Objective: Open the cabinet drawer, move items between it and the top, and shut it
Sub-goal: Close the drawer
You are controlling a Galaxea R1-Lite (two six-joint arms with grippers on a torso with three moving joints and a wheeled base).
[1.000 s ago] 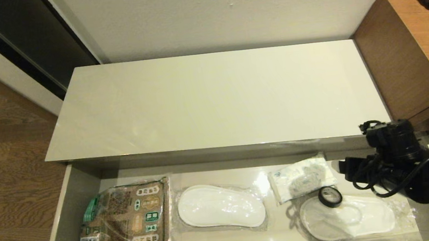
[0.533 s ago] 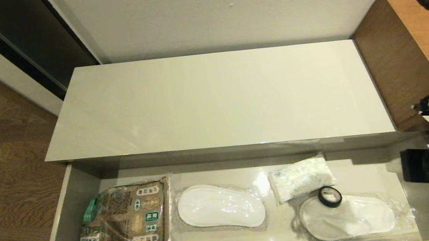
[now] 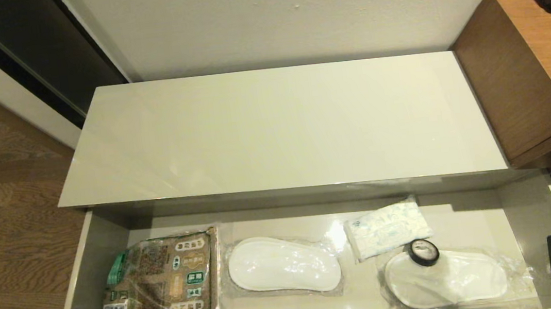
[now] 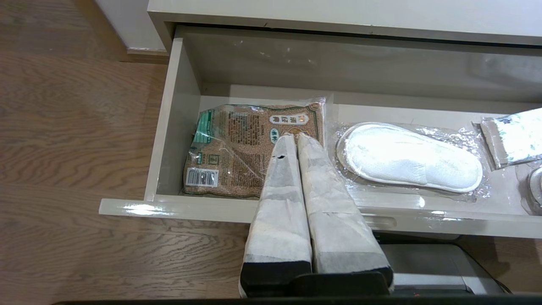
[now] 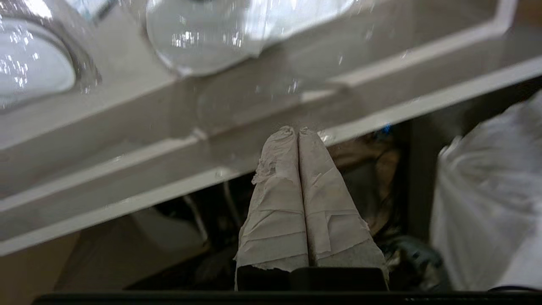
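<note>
The drawer [image 3: 525, 209] is seen pulled open, with the tape roll [image 3: 424, 252] resting on a bagged slipper [image 3: 448, 277] and the white packet [image 3: 387, 228] just behind it, both toward the right end. The cabinet top [image 3: 277, 128] is bare. The right gripper [image 5: 298, 131], pressed closed and empty, is held outside the drawer's right front corner, nearer to both items. The left gripper [image 4: 296, 136], also closed, is held before the left end.
</note>
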